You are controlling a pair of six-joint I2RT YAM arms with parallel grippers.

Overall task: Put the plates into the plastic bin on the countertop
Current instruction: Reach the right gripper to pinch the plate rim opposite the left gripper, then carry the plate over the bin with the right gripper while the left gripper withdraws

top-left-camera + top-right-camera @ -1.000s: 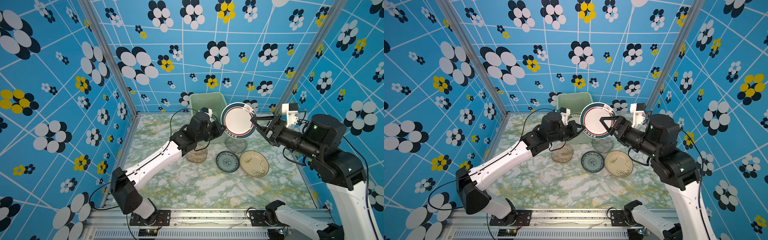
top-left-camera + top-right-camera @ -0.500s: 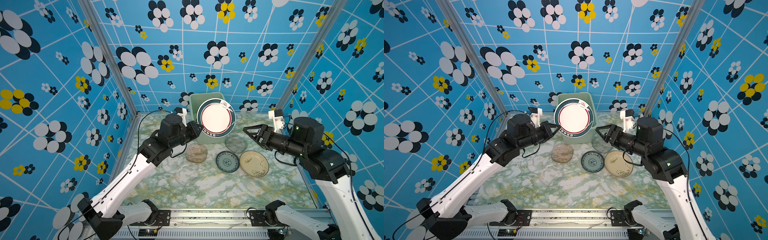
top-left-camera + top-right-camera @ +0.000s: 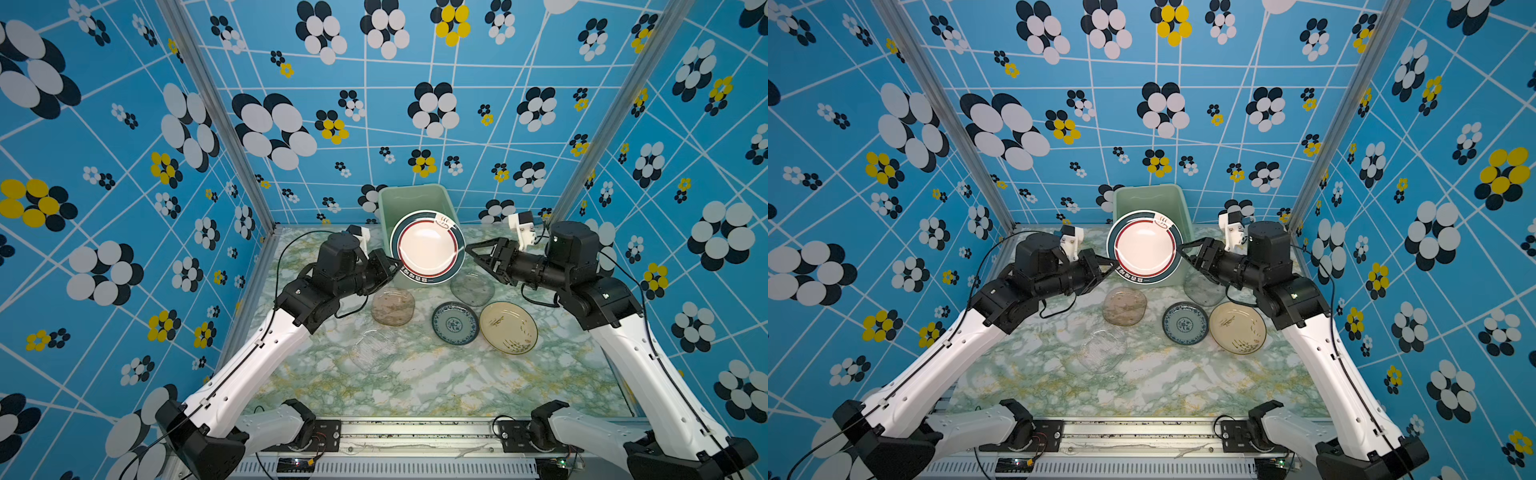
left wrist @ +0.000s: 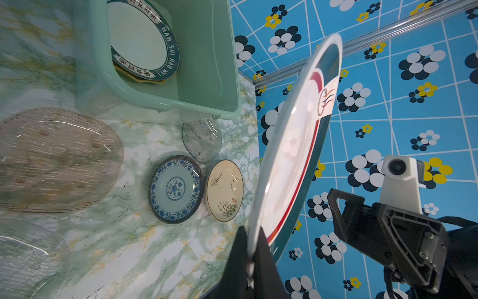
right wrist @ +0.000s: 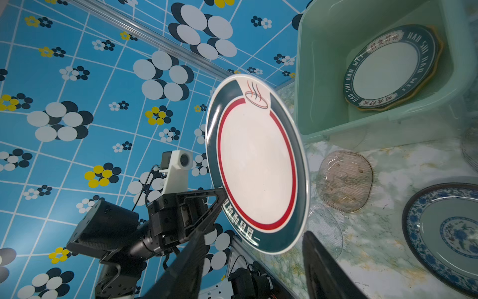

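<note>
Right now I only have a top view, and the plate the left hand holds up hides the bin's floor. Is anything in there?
Observer: Yes, the right wrist view shows a dark-rimmed plate lying on a yellow plate inside the plastic bin.
Operator: Is that grip really shut on the rim?
Observer: Yes, the left wrist view shows the left hand pinching the red-ringed plate by its edge.
Operator: And the other arm?
Observer: Open; in its wrist view the right hand has its fingers straddling the rim, not clamped on it.
</note>
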